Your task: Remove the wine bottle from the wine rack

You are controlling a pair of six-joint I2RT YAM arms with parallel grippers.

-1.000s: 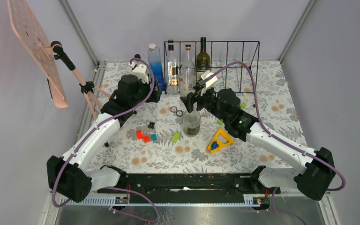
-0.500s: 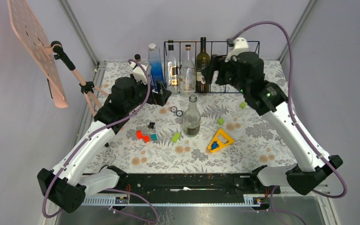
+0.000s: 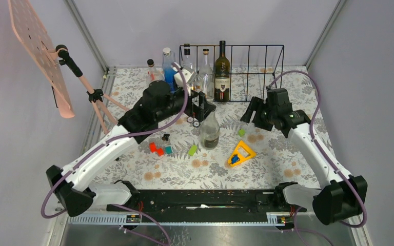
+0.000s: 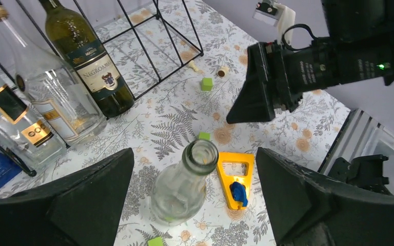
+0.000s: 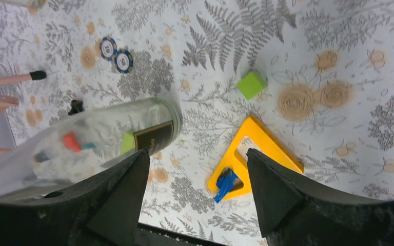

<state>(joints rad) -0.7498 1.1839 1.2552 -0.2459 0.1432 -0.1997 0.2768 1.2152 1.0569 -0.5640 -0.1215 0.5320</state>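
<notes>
Wine bottle point(image 3: 222, 72) stands in the wine rack point(image 3: 259, 61); before the rack, left end effector point(image 3: 204, 105) and right end effector point(image 3: 251, 115) gape empty.

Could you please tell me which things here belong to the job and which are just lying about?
Job: black wire wine rack; dark green glass wine bottle standing in it; clear glass bottle in front of the rack.
Lying about: yellow plastic triangle; green cube; red blocks.

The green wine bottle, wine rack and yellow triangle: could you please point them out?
green wine bottle point(image 3: 222, 85), top view, its label.
wine rack point(image 3: 256, 45), top view, its top rail.
yellow triangle point(image 4: 229, 179), left wrist view, its body.
</notes>
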